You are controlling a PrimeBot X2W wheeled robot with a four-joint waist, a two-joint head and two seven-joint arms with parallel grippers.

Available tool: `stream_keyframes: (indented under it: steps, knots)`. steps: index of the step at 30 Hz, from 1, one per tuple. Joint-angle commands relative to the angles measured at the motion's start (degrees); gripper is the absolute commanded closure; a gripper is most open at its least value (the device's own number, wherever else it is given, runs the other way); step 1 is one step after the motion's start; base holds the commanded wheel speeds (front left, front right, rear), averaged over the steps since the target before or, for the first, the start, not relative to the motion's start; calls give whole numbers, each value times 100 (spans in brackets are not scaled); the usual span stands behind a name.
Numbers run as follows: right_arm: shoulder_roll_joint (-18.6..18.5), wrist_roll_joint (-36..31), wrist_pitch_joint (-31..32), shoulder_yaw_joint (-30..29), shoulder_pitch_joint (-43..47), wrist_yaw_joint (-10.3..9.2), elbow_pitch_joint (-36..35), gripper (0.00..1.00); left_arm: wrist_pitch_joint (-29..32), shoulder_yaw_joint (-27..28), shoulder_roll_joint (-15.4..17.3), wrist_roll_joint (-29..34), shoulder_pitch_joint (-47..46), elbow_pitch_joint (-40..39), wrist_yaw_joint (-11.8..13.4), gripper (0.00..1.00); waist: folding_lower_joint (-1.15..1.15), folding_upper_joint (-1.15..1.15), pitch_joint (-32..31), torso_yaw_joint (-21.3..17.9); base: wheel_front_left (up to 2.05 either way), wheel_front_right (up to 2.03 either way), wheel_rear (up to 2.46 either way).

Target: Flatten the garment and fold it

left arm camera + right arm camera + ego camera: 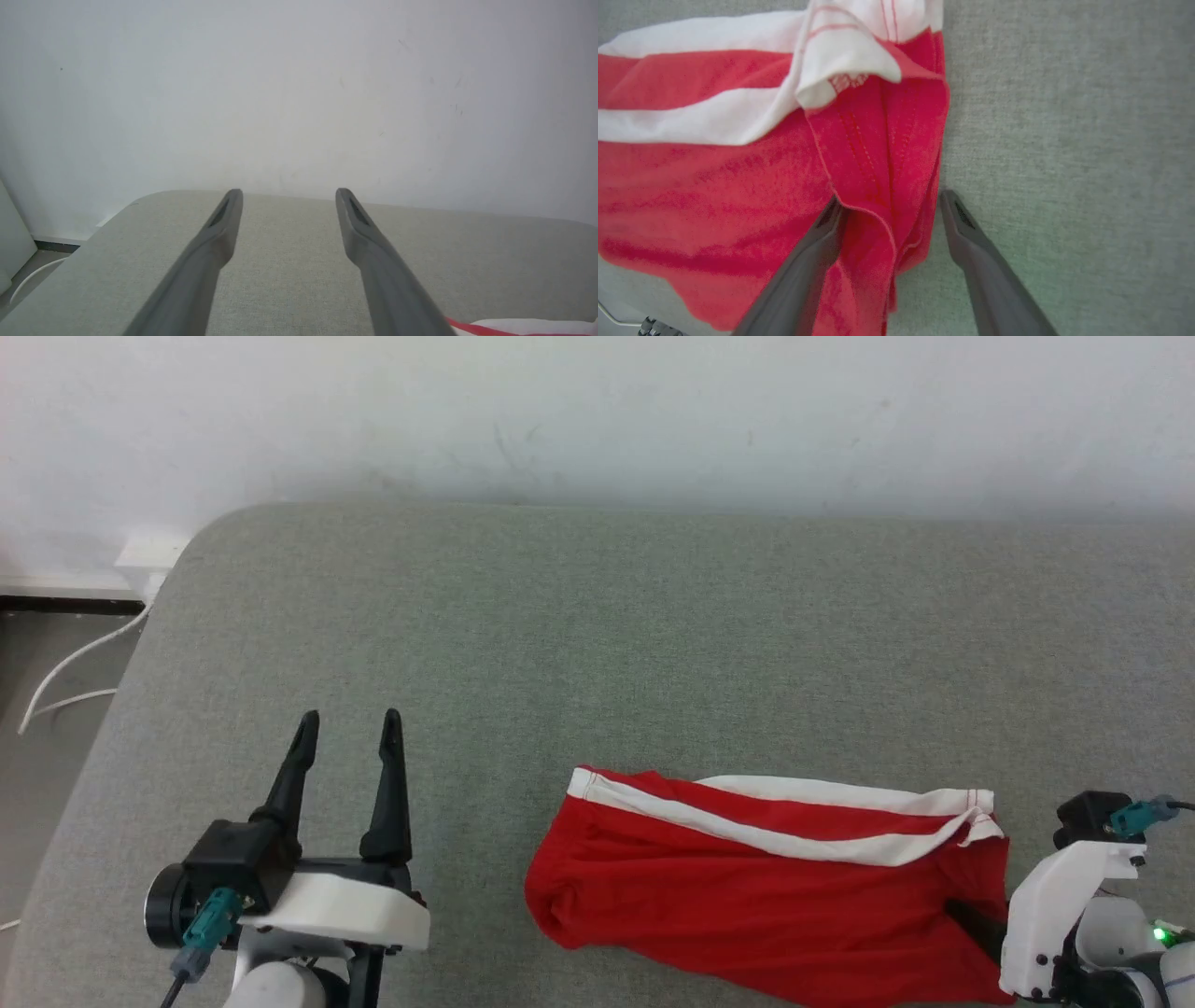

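The garment (747, 887) is a red pair of shorts with white bands, lying bunched and creased near the front right of the grey padded surface (597, 635). My right gripper (889, 205) is open and straddles the garment's (714, 177) right edge. One finger (817, 242) rests on the red cloth, the other on the bare grey surface, with a raised red fold between them. In the head view this gripper (980, 919) is low at the right. My left gripper (350, 719) stands open over bare surface, well left of the cloth. In the left wrist view the gripper (289, 200) is empty, and a corner of the garment (514, 324) shows at the bottom right.
A white wall (597, 411) rises just behind the surface. The surface's rounded left edge (140, 644) drops to the floor, where a white cable (75, 663) runs toward a wall socket (149, 555).
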Motion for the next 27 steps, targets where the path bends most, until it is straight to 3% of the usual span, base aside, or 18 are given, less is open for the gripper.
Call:
stream_keyframes:
  steps: [1, 2, 3, 5, 6, 13, 18, 27]
  knots:
    - [85, 76, 160, 135, -44, -4, 313, 0, -28, 112, -97, 172, 14, -3, -87, 0, 0, 0, -17, 63, 0, 0, 0]
    - [107, 107, 246, 202, -44, -4, 422, 41, -28, 168, -127, 234, 55, 23, -112, 0, 0, 0, -25, 71, 0, 0, 0]
    - [107, 107, 246, 202, -44, -4, 422, 41, -28, 168, -127, 234, 55, 23, -112, 0, 0, 0, -25, 71, 0, 0, 0]
    - [160, 220, 387, 292, -41, -4, 565, 95, -29, 249, -184, 319, 120, 64, -167, 0, 0, 0, -37, 75, 0, 0, 0]
    - [177, 274, 438, 322, -44, -4, 610, 100, -29, 284, -209, 359, 150, 82, -193, 0, 0, 0, -42, 73, 0, 0, 0]
    - [127, 522, 498, 438, -104, -4, 735, 100, -30, 400, -321, 546, 285, 243, -405, 0, 0, 0, -169, 62, 0, 0, 0]
    - [-38, 672, 191, 413, -211, -4, 373, 100, -30, 448, -324, 609, 346, 347, -489, 0, 0, 0, -301, 55, 0, 0, 0]
    - [-443, 627, 193, -496, 256, -4, -645, 100, -30, 394, -360, 661, 436, 410, -559, 0, 0, 0, -492, 129, 0, 0, 0]
